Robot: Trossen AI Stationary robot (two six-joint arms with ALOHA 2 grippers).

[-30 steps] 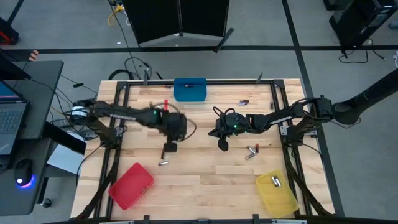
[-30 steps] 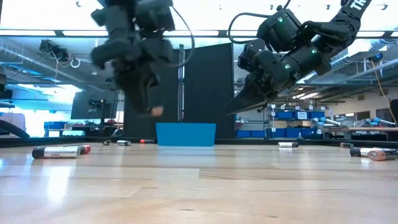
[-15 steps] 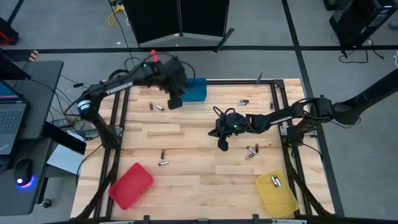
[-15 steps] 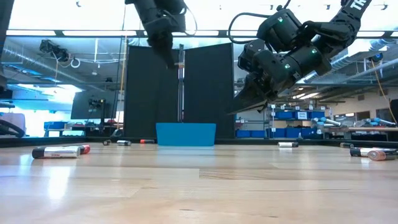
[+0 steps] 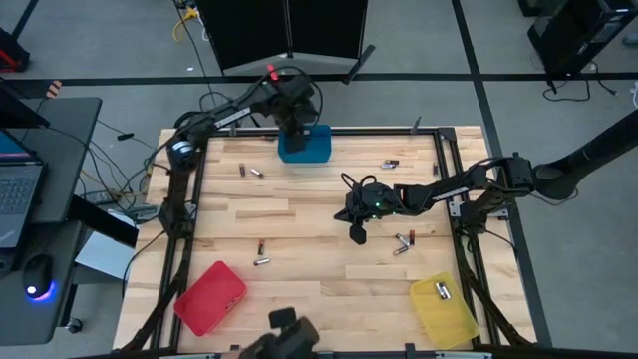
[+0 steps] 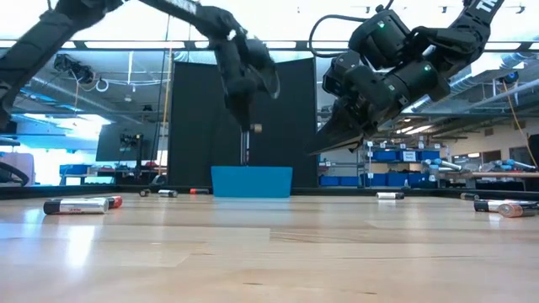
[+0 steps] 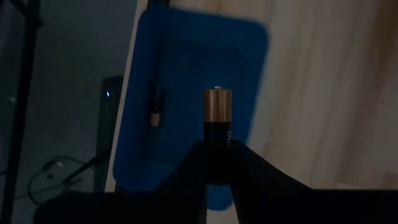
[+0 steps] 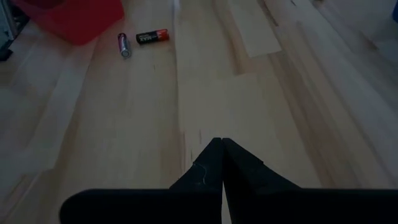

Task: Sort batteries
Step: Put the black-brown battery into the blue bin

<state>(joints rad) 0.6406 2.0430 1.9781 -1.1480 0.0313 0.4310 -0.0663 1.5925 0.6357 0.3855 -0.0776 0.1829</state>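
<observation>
Left gripper (image 7: 217, 158): clamped on one battery (image 7: 217, 124), held above the blue bin (image 5: 305, 144). Right gripper (image 8: 221, 163): fingers pressed together, empty, poised mid-table. Other batteries (image 5: 262, 254) are scattered over the table (image 5: 319, 289).

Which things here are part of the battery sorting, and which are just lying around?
Part of the job:
held battery in the left gripper
loose batteries
blue bin
red bin
yellow bin

Just lying about:
laptop
mouse
floor cables
</observation>
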